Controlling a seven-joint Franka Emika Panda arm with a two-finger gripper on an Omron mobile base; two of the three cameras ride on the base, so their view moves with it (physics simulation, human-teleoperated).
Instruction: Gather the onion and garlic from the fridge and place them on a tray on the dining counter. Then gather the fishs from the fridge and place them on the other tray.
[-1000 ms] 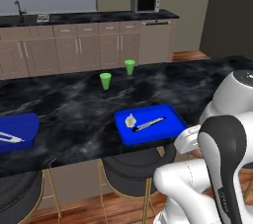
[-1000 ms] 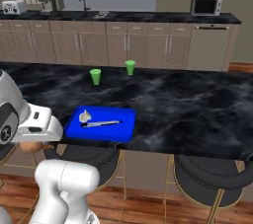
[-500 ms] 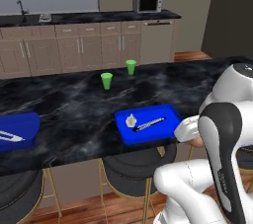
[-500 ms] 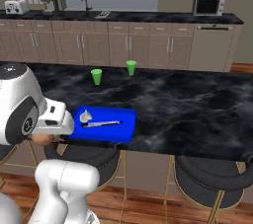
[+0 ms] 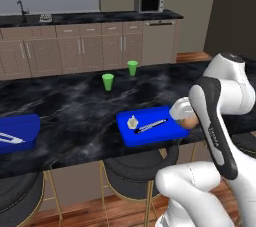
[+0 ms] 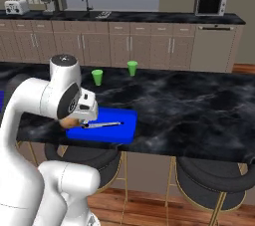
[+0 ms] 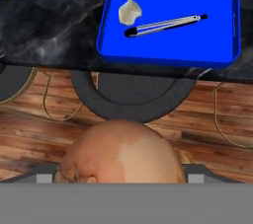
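My gripper (image 5: 184, 119) is shut on the onion (image 7: 121, 151), a round orange-brown ball that bulges between the fingers low in the hand view. It hangs at the near edge of the dining counter (image 5: 65, 106), beside the right end of a blue tray (image 5: 150, 133). On that tray lie a pale garlic bulb (image 7: 129, 11) and a pair of tongs (image 7: 165, 24). From the right base view the onion (image 6: 68, 122) shows under the hand, at the tray's (image 6: 107, 133) left end. The fridge and the fish are out of view.
A second blue tray (image 5: 15, 133) lies at the counter's far left. Two green cups (image 5: 108, 81) (image 5: 132, 67) stand further back on the counter. Black round stools (image 5: 140, 168) are tucked under its near edge. Beige cabinets and a microwave (image 5: 148, 2) line the back wall.
The arm has lifted the hand with the onion from below the counter's edge up to the near right end of the tray. The tray and cups have not moved.
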